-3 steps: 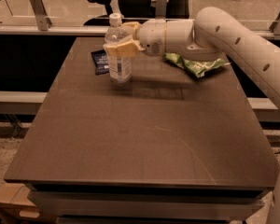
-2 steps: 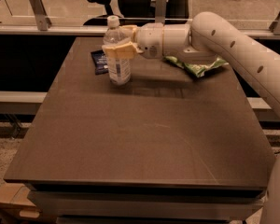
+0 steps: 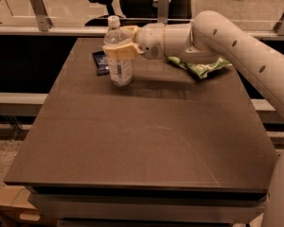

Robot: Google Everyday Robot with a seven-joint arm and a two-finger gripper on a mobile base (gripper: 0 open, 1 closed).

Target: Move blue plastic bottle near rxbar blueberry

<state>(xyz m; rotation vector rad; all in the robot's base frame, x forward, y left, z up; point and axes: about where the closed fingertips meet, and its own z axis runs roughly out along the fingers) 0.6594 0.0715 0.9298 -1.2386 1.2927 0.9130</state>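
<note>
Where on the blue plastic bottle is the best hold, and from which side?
Its upper body, just below the shoulder, from the picture's right: the blue plastic bottle stands upright and round, and the rxbar blueberry lies close on its other side. The gripper is opening there.

The clear, bluish plastic water bottle [image 3: 120, 73] with a white cap stands upright on the bench [image 3: 146, 141], with the gripper [image 3: 119, 42] opening beside it. The small flat dark blue snack wrapper [image 3: 100, 63] lies just beside its base.
</note>
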